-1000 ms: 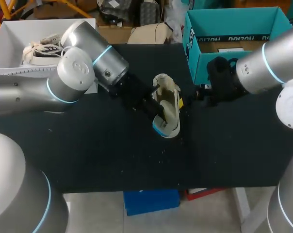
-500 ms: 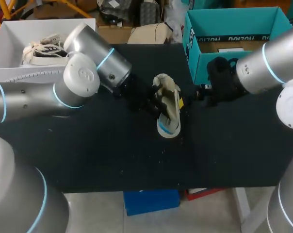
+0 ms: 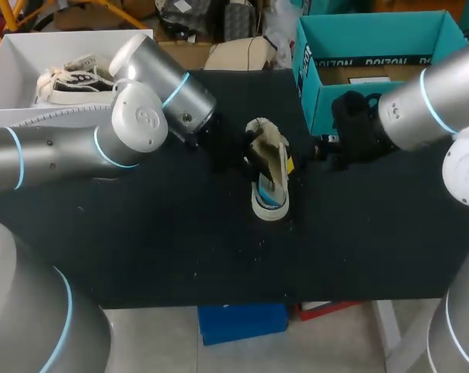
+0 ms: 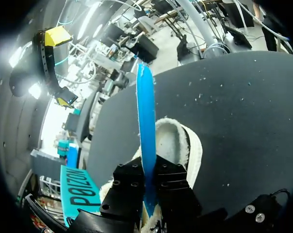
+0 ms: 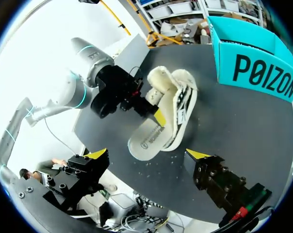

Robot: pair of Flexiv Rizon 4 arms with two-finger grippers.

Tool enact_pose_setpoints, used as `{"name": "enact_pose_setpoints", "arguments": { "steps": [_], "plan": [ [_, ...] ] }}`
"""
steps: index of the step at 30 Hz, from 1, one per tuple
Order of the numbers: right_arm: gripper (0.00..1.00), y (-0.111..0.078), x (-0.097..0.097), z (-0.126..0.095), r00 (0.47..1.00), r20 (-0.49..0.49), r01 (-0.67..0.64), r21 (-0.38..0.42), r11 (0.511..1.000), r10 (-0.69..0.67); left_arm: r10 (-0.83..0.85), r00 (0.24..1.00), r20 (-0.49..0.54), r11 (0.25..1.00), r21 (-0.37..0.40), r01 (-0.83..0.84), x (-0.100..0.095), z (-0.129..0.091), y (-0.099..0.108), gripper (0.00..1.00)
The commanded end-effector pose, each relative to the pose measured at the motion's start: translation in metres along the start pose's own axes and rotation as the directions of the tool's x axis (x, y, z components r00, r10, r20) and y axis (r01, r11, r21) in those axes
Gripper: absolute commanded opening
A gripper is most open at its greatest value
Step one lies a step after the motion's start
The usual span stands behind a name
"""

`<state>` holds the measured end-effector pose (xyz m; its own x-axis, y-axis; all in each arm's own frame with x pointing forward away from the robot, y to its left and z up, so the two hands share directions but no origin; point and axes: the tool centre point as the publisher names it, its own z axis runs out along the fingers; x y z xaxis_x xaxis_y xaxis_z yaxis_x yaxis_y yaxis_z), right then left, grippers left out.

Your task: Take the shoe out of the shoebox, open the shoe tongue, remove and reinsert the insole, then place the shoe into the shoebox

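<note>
A cream low shoe (image 3: 267, 148) lies on the black table (image 3: 157, 241), its fleece lining (image 4: 174, 141) open toward my left wrist camera. Its insole (image 3: 270, 203), blue on one face and pale on the other, sticks partly out of the shoe toward the table's front. My left gripper (image 3: 250, 161) is shut on the insole (image 4: 145, 121), which stands edge-on between the black fingers (image 4: 129, 180). In the right wrist view the insole (image 5: 154, 138) is held up off the table. My right gripper (image 3: 321, 148) hangs open to the shoe's right, apart from it. The teal shoebox (image 3: 374, 47) stands at the back right.
A white box (image 3: 17, 54) holding another shoe (image 3: 67, 78) sits at the back left, behind my left arm. The teal shoebox wall (image 5: 255, 73) is close beside the shoe's far side. Small crumbs dot the table near the insole.
My left gripper has drawn back a little toward the far side and turned, and the insole's free end now shows more of its blue face. The right arm has not moved.
</note>
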<state>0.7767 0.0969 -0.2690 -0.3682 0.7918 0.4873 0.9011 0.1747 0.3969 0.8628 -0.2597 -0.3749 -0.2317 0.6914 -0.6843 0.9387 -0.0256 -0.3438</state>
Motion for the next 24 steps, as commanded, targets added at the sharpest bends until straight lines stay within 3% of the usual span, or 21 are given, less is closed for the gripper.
{"name": "enact_pose_setpoints", "arguments": {
  "steps": [1,4,6,9,10,18,24],
  "plan": [
    [1.00,0.001,0.001,0.001,1.000,0.003,-0.001,0.001,1.000,0.001,-0.029,0.999,-0.027,0.999,-0.015,0.028,-0.003,0.007,0.006,0.00],
    [1.00,0.001,0.001,0.001,1.000,0.003,-0.001,0.001,1.000,0.001,-0.052,0.998,-0.047,0.999,-0.016,0.051,-0.002,0.008,0.008,0.01],
    [1.00,0.001,0.001,0.001,1.000,0.003,-0.001,0.001,1.000,0.001,-0.055,0.997,-0.050,0.998,-0.018,0.054,-0.002,0.008,0.006,0.28],
    [1.00,0.001,0.001,0.001,1.000,0.003,-0.001,0.001,1.000,0.001,-0.056,0.997,-0.052,0.998,-0.006,0.056,-0.006,0.005,-0.002,0.47],
    [1.00,0.001,0.001,0.001,1.000,0.003,-0.001,0.001,1.000,0.001,-0.056,0.997,-0.053,0.998,0.001,0.057,-0.006,0.003,-0.005,0.49],
    [1.00,0.001,0.001,0.001,1.000,0.003,-0.001,0.001,1.000,0.001,-0.063,0.998,-0.008,0.997,0.040,0.064,-0.003,-0.010,-0.032,0.40],
    [1.00,0.001,0.001,0.001,1.000,0.003,-0.001,0.001,1.000,0.001,-0.085,0.996,0.003,0.994,0.072,0.084,0.005,-0.008,-0.045,0.36]
  ]
}}
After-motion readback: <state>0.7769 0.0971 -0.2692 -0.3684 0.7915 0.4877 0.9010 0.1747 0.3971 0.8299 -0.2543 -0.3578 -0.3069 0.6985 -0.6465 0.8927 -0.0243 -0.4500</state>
